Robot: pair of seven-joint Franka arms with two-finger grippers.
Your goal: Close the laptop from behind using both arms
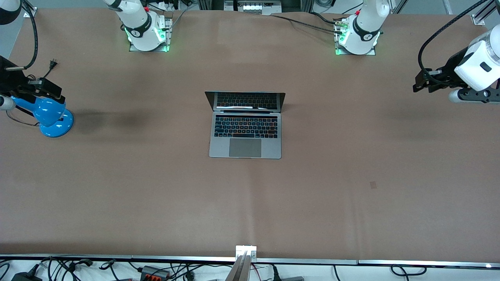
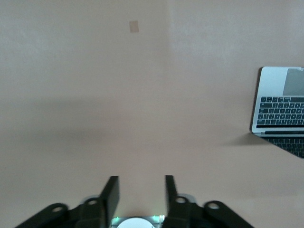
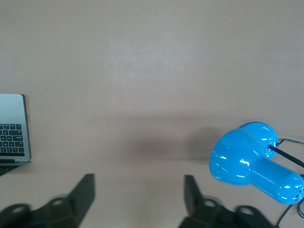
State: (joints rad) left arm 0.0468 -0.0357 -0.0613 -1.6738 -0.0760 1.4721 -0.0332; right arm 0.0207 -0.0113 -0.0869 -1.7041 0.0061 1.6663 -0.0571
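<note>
On the brown counter (image 1: 351, 187), about midway between the two arm bases and a little nearer the front camera than they are, sits the slim silver-grey laptop (image 1: 245, 127). It stands open, its lid raised and leaning back toward the bases, dark screen facing the front camera and mirroring the black keyboard. The grey trackpad lies at the edge nearest that camera. The hinge runs along the counter's length, from one arm's end toward the other, square to the counter's edges.

At the left arm's end of the counter, the left pincer (image 1: 418, 82) hangs in the air over bare counter, well apart from the laptop; its wrist view shows the fingers (image 2: 111, 195) parted by a moderate gap with nothing between them. At the right arm's end, the right pincer (image 1: 50, 90) hovers over a small blue desk lamp (image 1: 50, 115), and its fingers (image 3: 85, 190) are spread wide and empty. The lamp's round base rests on the counter, well apart from the laptop.
</note>
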